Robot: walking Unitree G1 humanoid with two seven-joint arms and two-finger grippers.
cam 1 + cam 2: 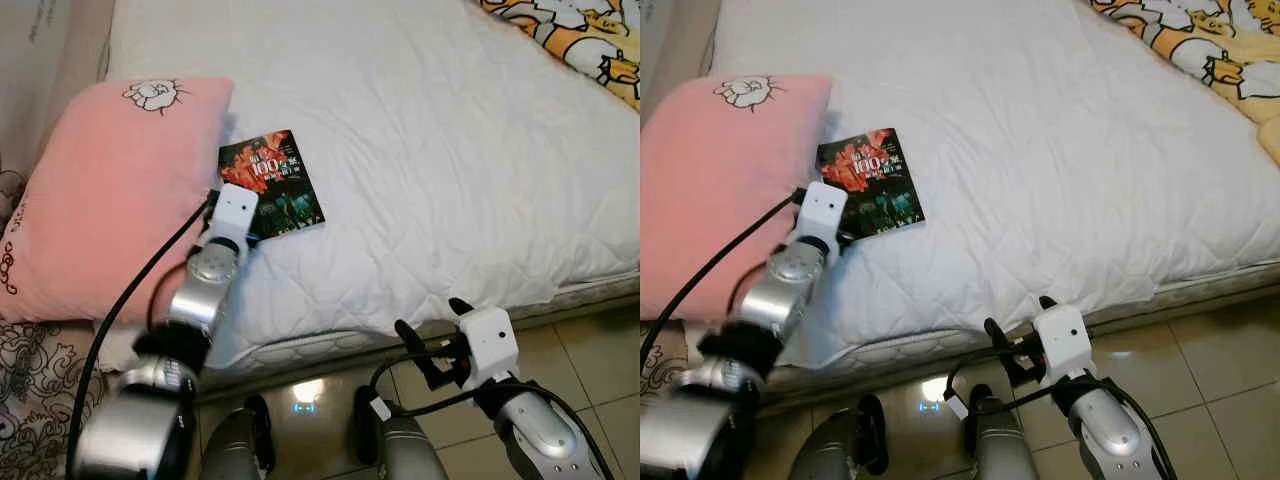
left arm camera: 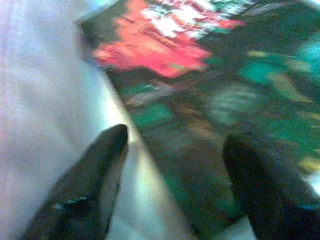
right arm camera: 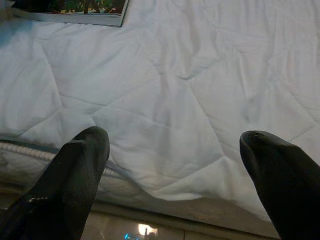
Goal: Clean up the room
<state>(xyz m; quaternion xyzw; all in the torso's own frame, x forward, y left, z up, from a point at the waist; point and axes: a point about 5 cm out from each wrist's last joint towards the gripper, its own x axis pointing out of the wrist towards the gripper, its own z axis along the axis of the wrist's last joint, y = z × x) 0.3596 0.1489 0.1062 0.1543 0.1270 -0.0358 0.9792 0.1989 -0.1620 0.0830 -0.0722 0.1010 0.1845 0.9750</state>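
The left end effector [image 2: 172, 150] is spread apart over the near edge of a book [image 1: 272, 182] lying on the bed [image 1: 450, 150] beside a pink pillow [image 1: 110, 190]. The right end effector [image 3: 175, 145], also apart, hovers off the mattress edge above the tiled floor [image 1: 590, 350].

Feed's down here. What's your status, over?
Left claw open, straddling the book's near edge on the white mattress. Right claw open, low by the bed edge. Pink pillow beside the book.

white quilted mattress [image 1: 430, 150] above beige glossy floor tiles [image 1: 590, 350], a lamp's reflection on them
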